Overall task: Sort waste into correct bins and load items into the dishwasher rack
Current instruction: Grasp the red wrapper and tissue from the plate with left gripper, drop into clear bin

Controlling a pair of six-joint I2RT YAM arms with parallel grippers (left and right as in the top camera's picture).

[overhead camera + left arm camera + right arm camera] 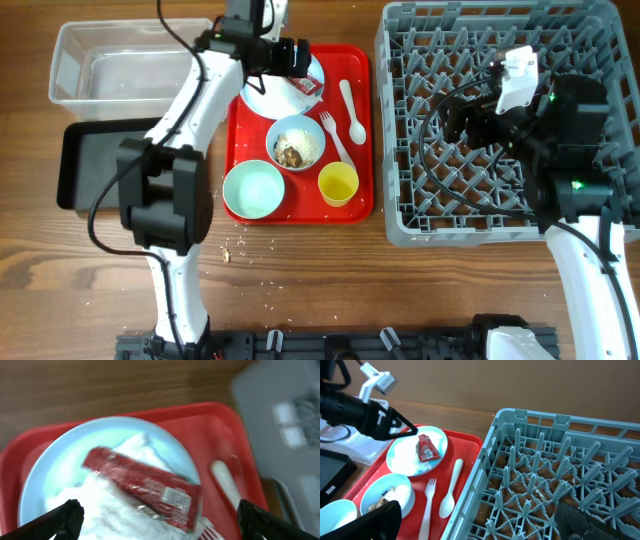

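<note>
The red sachet wrapper lies on the crumpled white napkin on the pale blue plate at the back of the red tray. My left gripper is open, hovering just above them, fingers either side. It also shows in the overhead view. One blue bowl holds rice and brown scraps; the other bowl is empty. The yellow cup, fork and spoon lie on the tray. My right gripper is open above the grey dishwasher rack.
The clear plastic tub stands at the back left, the black tray just in front of it. Loose rice grains lie on the wooden table in front of the red tray.
</note>
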